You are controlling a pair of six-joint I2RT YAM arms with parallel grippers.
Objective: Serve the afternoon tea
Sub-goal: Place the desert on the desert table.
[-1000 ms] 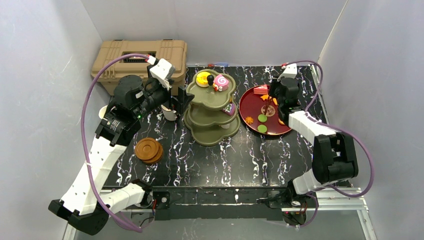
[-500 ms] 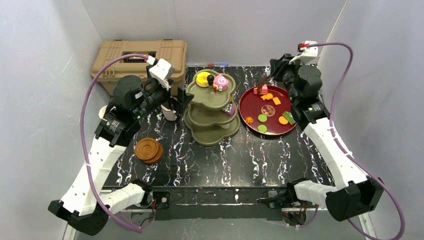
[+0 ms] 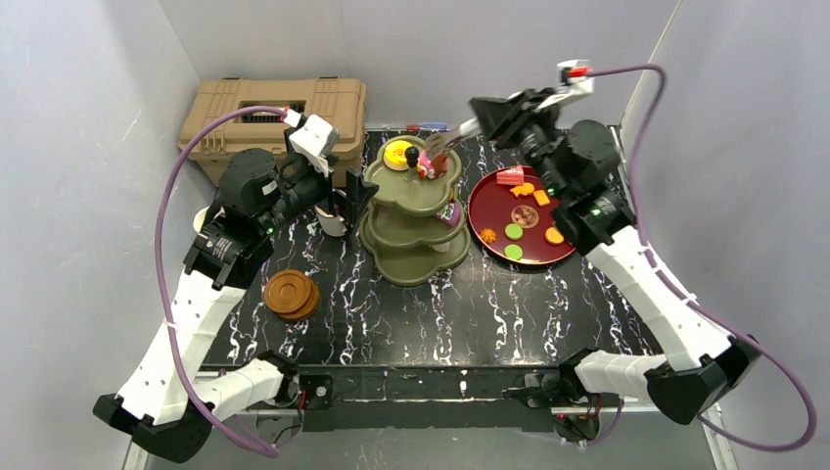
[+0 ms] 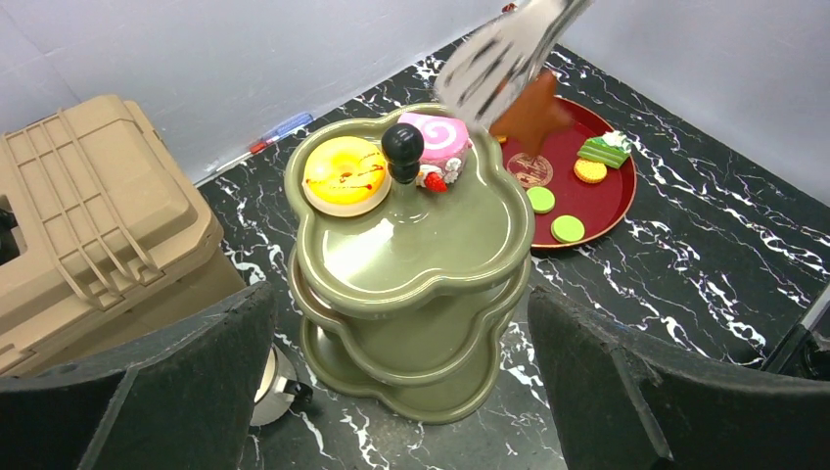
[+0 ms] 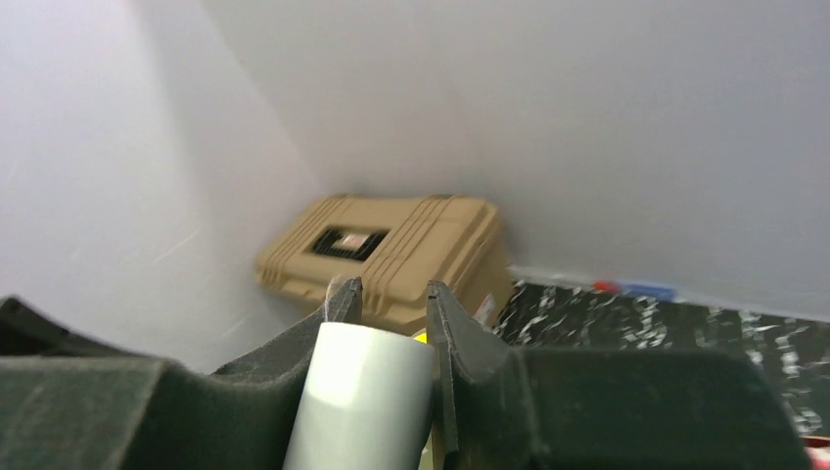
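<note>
Marbled table (image 3: 489,313): brown pastry (image 4: 529,113) in tongs (image 4: 499,59), beyond right hand (image 3: 486,116), above stand (image 4: 411,245).

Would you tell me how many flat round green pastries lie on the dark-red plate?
2. One green disc lies left of the dark-red plate's middle; the other green disc just nearer the arms. The right arm overlaps the plate's edge, but the left wrist view shows no third.

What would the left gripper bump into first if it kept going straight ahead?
Probably the olive-green stand: it sits straight ahead, framed by the open left gripper. Which tier it would touch first is unclear.
</note>
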